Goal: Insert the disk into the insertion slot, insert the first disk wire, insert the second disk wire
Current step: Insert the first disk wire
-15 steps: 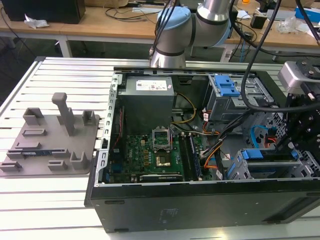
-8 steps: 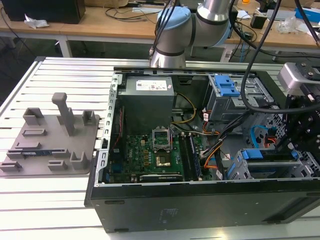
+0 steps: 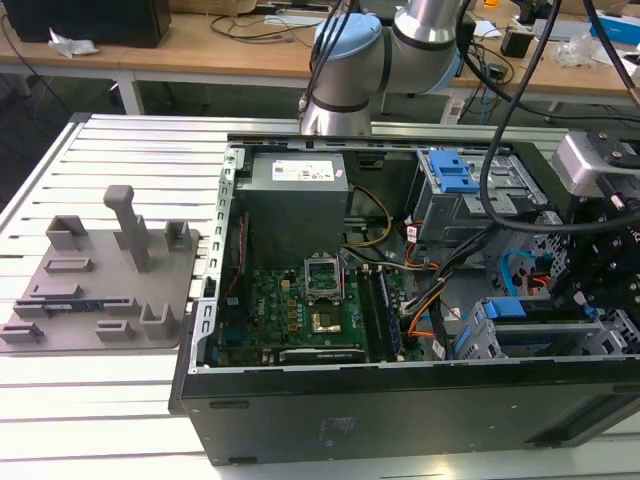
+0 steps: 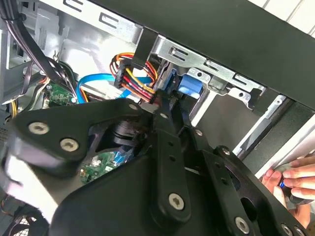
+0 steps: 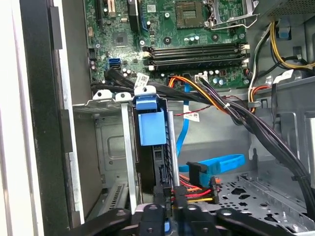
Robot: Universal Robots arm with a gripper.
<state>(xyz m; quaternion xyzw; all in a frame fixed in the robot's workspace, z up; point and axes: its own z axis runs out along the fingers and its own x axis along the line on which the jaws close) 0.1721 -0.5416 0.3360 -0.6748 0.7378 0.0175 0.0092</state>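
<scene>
Black claw (image 4: 157, 105) grips the red-yellow-black disk wire (image 4: 135, 81) at the blue-framed disk (image 5: 151, 128) standing in the insertion slot (image 5: 110, 142).

Bright, even overhead room light, white slatted table (image 3: 100, 400) beside the computer case (image 3: 400, 410) pale with mild glare, case interior dimmer under soft shadows, in both wrist views surfaces just outside the case wall washed out to white

I see an open black computer case (image 3: 400, 410) on the white slatted desk (image 3: 90, 400); the blue-framed disk (image 3: 505, 309) sits in its grey perforated slot (image 3: 477, 338), toward the exterior view's right.
</scene>
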